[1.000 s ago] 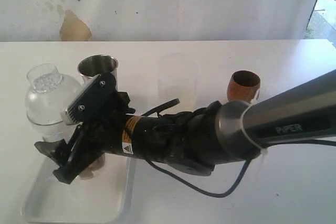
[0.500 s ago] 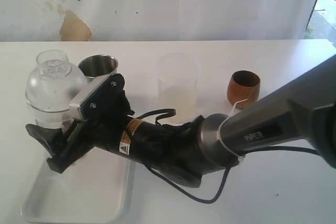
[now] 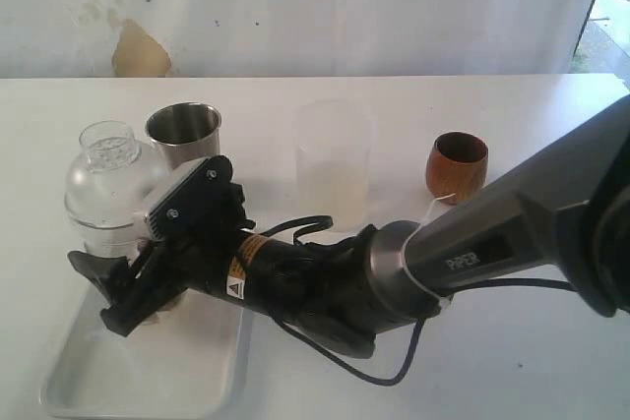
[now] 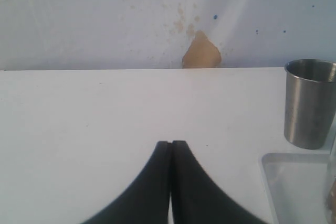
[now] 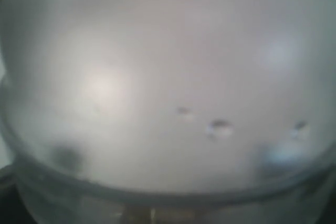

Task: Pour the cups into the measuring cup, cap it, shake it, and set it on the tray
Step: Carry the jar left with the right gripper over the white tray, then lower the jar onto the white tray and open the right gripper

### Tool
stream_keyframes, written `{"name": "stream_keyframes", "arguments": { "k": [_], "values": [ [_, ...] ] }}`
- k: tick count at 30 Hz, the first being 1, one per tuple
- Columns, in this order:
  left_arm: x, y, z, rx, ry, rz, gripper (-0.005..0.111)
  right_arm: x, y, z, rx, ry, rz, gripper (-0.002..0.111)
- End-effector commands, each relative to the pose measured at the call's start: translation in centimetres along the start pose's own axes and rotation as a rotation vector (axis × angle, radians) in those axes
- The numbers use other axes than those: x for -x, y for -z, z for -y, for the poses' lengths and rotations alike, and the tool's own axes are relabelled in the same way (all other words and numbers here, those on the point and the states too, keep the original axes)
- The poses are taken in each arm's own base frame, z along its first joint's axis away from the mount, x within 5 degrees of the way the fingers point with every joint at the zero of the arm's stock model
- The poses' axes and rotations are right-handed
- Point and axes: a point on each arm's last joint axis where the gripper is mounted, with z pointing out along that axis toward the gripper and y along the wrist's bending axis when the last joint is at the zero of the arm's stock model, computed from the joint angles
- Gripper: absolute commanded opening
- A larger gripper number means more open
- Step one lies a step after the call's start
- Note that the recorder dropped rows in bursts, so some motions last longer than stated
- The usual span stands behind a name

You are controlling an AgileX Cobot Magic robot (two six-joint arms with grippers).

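Above the white table [image 3: 512, 115], the "PiPER" arm [image 3: 482, 243] has its right fingers [image 3: 96, 272] clasping the measuring cup [image 3: 103, 194]; left fingers [image 4: 155, 182] press together.

Probably a makeshift lab: bare white table [image 3: 551, 361], stained white wall [image 3: 345, 17] behind.

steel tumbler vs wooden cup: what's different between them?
The steel tumbler is taller, tapered, grey metal; the wooden cup is shorter, rounded, brown. The steel tumbler stands beside the tray; the wooden cup stands well away from it. Both are upright on the table.
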Motion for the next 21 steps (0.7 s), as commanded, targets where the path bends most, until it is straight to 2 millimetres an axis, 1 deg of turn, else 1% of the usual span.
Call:
{"name": "stream_keyframes", "arguments": {
  "k": [1, 3, 5, 7, 21],
  "values": [
    [-0.05, 0.00, 0.01, -0.002, -0.003, 0.010, 0.000, 0.82, -0.07, -0.12, 0.019, 0.031, 0.037, 0.041],
    [-0.05, 0.00, 0.01, -0.002, -0.003, 0.010, 0.000, 0.84, -0.07, -0.06, 0.013, 0.026, 0.039, 0.062],
    [-0.05, 0.00, 0.01, -0.002, -0.003, 0.010, 0.000, 0.96, -0.19, -0.01, 0.010, 0.026, 0.040, 0.076],
    [-0.05, 0.00, 0.01, -0.002, -0.003, 0.010, 0.000, 1.02, -0.21, 0.01, 0.008, 0.027, 0.035, 0.084],
    [-0.05, 0.00, 0.01, -0.002, -0.003, 0.010, 0.000, 1.07, -0.21, 0.00, 0.009, 0.027, 0.042, 0.085]
  ]
}}
